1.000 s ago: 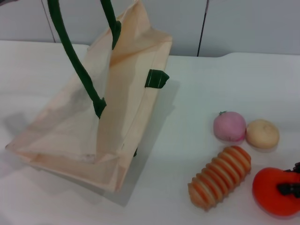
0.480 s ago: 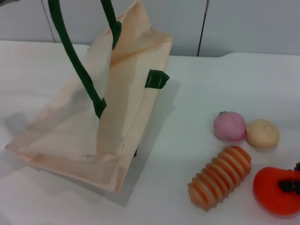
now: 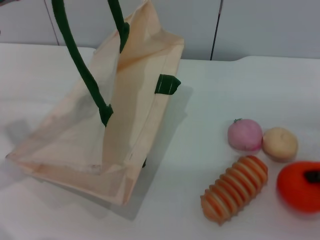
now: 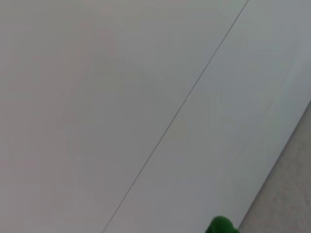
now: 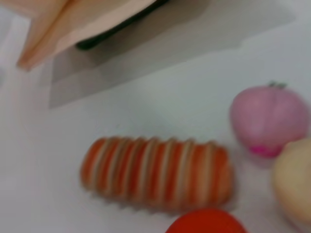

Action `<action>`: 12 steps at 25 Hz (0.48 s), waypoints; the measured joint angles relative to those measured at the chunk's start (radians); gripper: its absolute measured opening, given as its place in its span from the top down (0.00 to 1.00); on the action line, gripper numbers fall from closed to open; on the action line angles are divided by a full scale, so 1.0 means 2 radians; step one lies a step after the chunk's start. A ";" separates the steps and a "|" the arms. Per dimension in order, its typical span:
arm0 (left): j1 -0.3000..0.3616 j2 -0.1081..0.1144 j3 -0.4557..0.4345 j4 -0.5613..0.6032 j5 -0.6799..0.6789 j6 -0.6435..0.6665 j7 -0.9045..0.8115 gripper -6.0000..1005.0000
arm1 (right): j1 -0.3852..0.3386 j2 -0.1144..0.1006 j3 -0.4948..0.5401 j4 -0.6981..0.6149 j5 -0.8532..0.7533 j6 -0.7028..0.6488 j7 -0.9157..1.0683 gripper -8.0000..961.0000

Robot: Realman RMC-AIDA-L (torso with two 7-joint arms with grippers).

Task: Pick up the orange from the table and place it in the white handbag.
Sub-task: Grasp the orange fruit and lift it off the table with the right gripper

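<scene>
One orange (image 3: 300, 186) is in the right gripper's fingers at the table's (image 3: 225, 95) right edge beside one striped roll (image 3: 235, 196), one pink ball (image 3: 245, 134), one tan ball (image 3: 280, 143). One white handbag (image 3: 135, 100) stands open at the left; contents can't be seen. Right gripper's black fingertips show.

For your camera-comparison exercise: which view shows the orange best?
The head view: the orange shows almost whole at the picture's right edge, beside the striped item. The right wrist view catches only its top sliver; the left wrist view shows none.

Bare table (image 3: 210, 100) strip mid-frame between white handbag (image 3: 125, 115) at left and cluster lower right. Orange (image 3: 300, 186) at right edge hemmed by striped oblong (image 3: 235, 196) and tan ball (image 3: 280, 143); pink fruit (image 3: 245, 135) just behind.
</scene>
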 joint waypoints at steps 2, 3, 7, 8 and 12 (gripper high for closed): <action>0.000 0.000 0.000 0.000 0.000 0.000 0.000 0.84 | -0.001 0.001 0.018 -0.011 0.001 0.003 -0.001 0.78; 0.000 0.000 0.000 0.000 0.000 0.000 0.000 0.84 | -0.001 0.001 0.023 -0.013 0.002 0.003 -0.001 0.78; 0.000 0.000 0.000 0.000 0.000 0.001 0.000 0.84 | 0.000 0.000 0.042 -0.020 0.012 0.006 -0.005 0.80; 0.000 0.000 0.000 0.000 0.000 0.001 0.000 0.84 | 0.001 0.000 0.046 -0.024 0.020 0.009 -0.005 0.80; -0.002 0.000 0.000 0.000 0.000 0.002 -0.006 0.83 | 0.005 0.001 0.047 -0.044 0.063 0.018 -0.003 0.80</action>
